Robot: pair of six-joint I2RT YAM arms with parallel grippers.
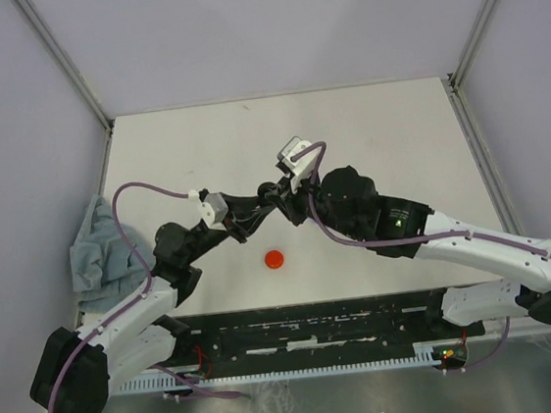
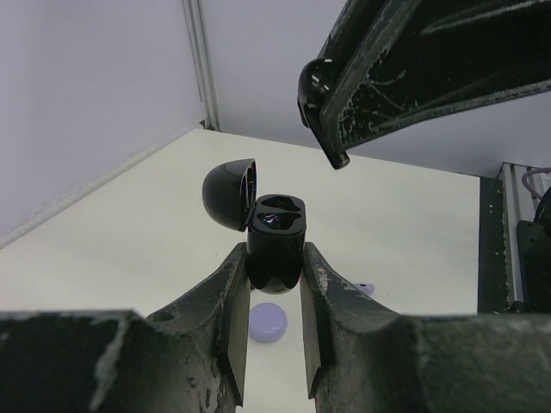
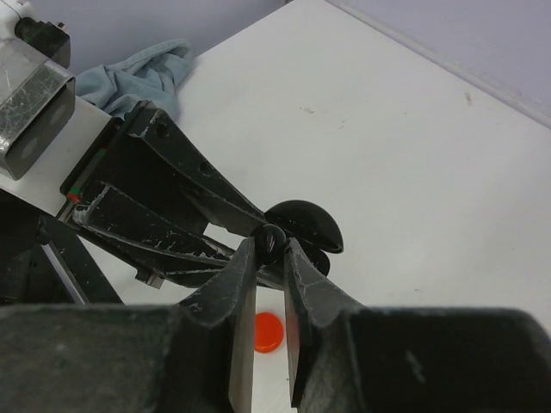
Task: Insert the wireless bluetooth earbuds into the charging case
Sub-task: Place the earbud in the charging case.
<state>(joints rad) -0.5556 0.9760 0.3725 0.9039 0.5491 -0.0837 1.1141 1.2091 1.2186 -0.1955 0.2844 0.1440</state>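
Observation:
My left gripper [image 2: 275,261] is shut on a black charging case [image 2: 276,245], held upright above the table with its domed lid [image 2: 230,192] swung open to the left. Both wells of the case show from above. My right gripper [image 3: 271,250] is shut on a small black earbud [image 3: 275,240], pinched at its fingertips. In the left wrist view that earbud [image 2: 313,88] hangs above and slightly right of the open case, apart from it. From overhead the two grippers [image 1: 261,208] meet over the middle of the table. A lavender earbud [image 2: 367,288] lies on the table beyond the case.
A red round case [image 1: 276,259] lies on the table just in front of the grippers. Farther right, under my right gripper, lies a lavender round case [image 2: 268,323]. A grey-blue cloth [image 1: 99,251] is bunched at the table's left edge. Walls enclose the table.

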